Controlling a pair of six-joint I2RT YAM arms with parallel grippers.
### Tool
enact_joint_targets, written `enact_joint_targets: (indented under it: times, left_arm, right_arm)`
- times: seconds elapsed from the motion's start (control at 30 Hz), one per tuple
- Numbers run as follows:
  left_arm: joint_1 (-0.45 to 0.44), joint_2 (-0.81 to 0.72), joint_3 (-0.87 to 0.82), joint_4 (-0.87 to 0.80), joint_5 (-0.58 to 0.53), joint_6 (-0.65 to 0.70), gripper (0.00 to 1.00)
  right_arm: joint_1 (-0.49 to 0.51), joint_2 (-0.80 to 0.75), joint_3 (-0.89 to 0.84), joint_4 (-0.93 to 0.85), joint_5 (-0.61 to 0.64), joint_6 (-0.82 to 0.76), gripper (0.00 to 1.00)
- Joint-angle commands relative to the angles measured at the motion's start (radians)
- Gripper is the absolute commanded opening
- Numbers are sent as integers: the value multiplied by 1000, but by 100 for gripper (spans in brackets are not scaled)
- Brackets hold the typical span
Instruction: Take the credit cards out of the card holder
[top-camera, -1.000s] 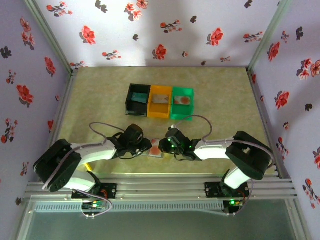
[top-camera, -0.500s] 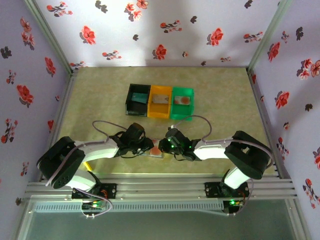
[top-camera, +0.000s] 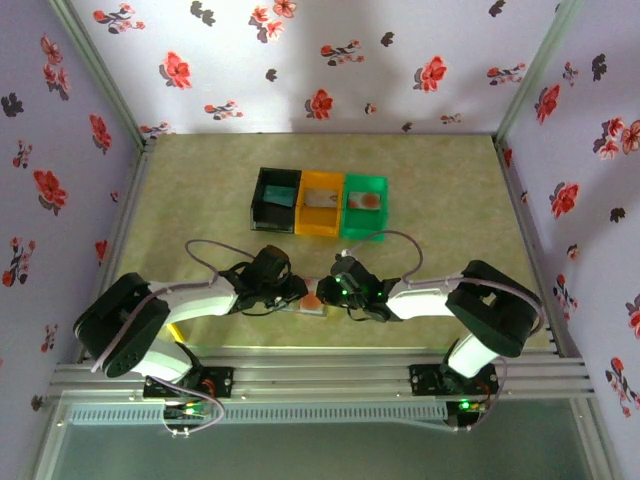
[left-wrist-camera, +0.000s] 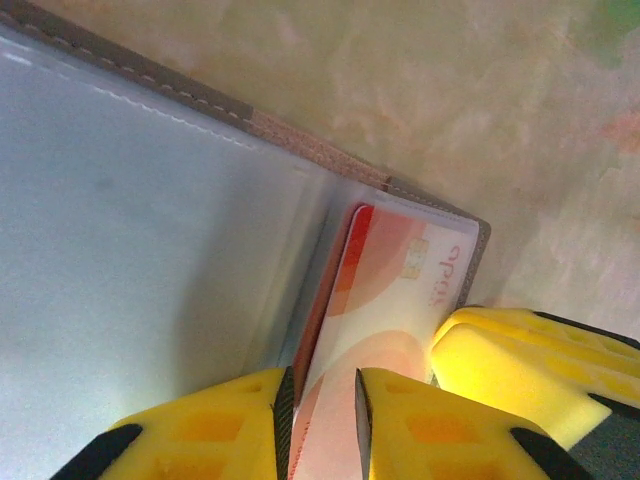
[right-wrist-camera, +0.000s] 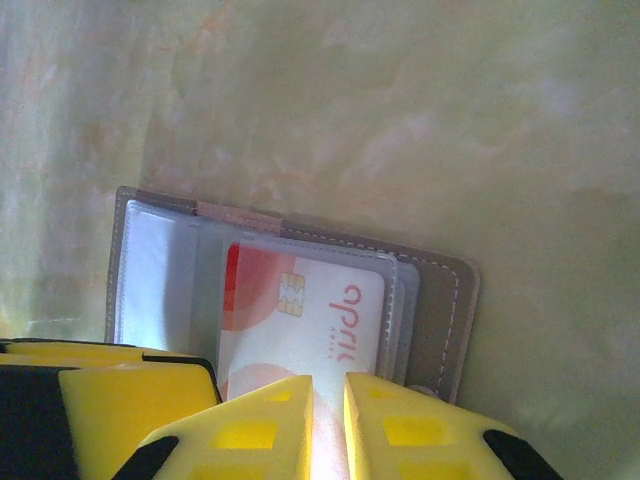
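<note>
The desk (top-camera: 200, 190) has a mottled yellow-green top, closed in on three sides by lilac walls (top-camera: 400, 60) printed with red and dark flowers, with metal rails (top-camera: 320, 378) along the near edge. At mid-desk three bins stand touching in a row: black (top-camera: 257, 208), orange (top-camera: 320, 231) and green (top-camera: 363, 234). A greyish card (top-camera: 318, 203) lies in the orange bin and a pale card with an orange mark (top-camera: 366, 201) in the green one. Well apart from them, near the front edge, the grey holder (right-wrist-camera: 442, 300) lies open and flat on the desk, and both arms reach inward to meet over it. A pale card with red-orange rounds (right-wrist-camera: 310, 310) and a chip sits in a clear sleeve on one panel, its near end pointing toward both end effectors. From the left wrist, the left end effector (left-wrist-camera: 322, 400) stands right over that near end with its yellow fingers (left-wrist-camera: 200, 435) drawn close and the card showing in the narrow gap. I cannot tell whether they pinch the card, the sleeve or nothing. Another yellow finger (left-wrist-camera: 530, 370) rests just beside the holder's corner. From the right wrist, the right end effector (right-wrist-camera: 327, 388) is likewise at the card's near end, with its jaws nearly together. I cannot tell whether it is clenched or grasping there either.
</note>
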Motion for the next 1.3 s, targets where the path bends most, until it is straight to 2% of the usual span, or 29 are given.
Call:
enact_joint_targets:
  times: [0.0,0.83,1.0,1.27]
  left_arm:
    - [-10,-11,18,13,13,26,27]
    - [-10,-108,-73,238,38,13,23]
    - [-10,-124,-93,271,33,7,18]
    - [-11,-124,-106,305,33,-2,16]
  right_arm:
    - [-1,36,-17,-19,-7,19,18]
    - [-1,84,-23,33,-33,40,16]
    - [-1,84,-27,39,-33,43,16]
    - [-1,86,-22,39,-38,45,16]
